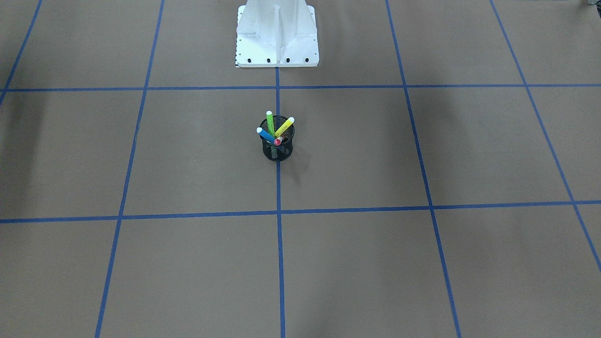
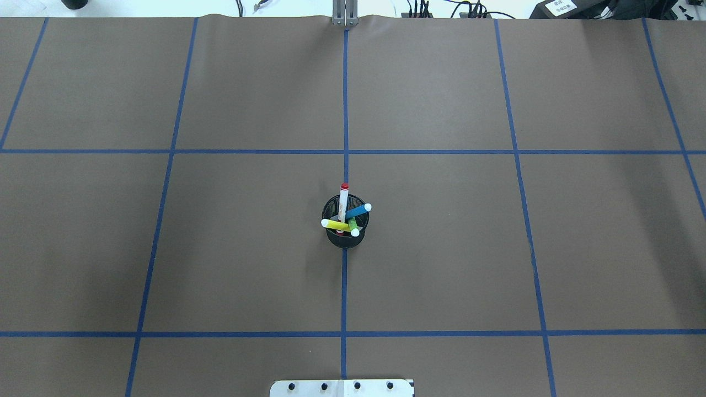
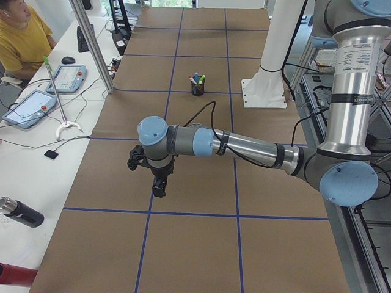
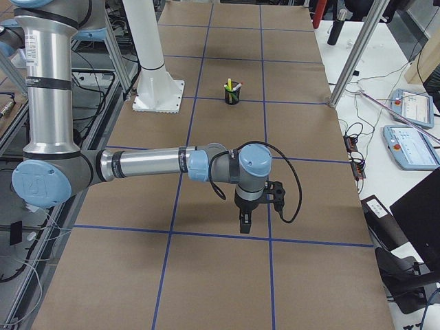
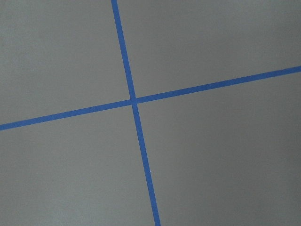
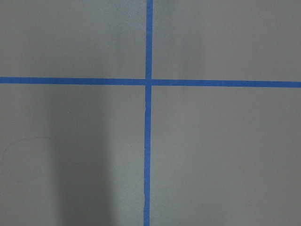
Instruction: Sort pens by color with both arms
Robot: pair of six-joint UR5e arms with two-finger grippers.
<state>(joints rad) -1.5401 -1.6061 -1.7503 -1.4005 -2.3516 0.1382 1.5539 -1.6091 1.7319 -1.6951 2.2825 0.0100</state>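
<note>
Four pens stand in a black mesh cup (image 1: pixel 277 151) at the table's middle: a green pen (image 1: pixel 270 123), a yellow pen (image 1: pixel 284 126), a blue pen (image 1: pixel 265 134) and a white pen with a red cap (image 2: pixel 343 201). The cup also shows in the overhead view (image 2: pixel 345 240). Neither arm shows in the front or overhead view. My left gripper (image 3: pixel 159 186) hangs over the table's left end, far from the cup (image 3: pixel 197 89). My right gripper (image 4: pixel 245 223) hangs over the right end. I cannot tell whether either is open or shut.
The white base pedestal (image 1: pixel 277 44) stands behind the cup. Blue tape lines (image 2: pixel 345 110) divide the brown table into squares. An operator (image 3: pixel 21 36) sits beside tablets at the far side. Both wrist views show only table and tape crossings.
</note>
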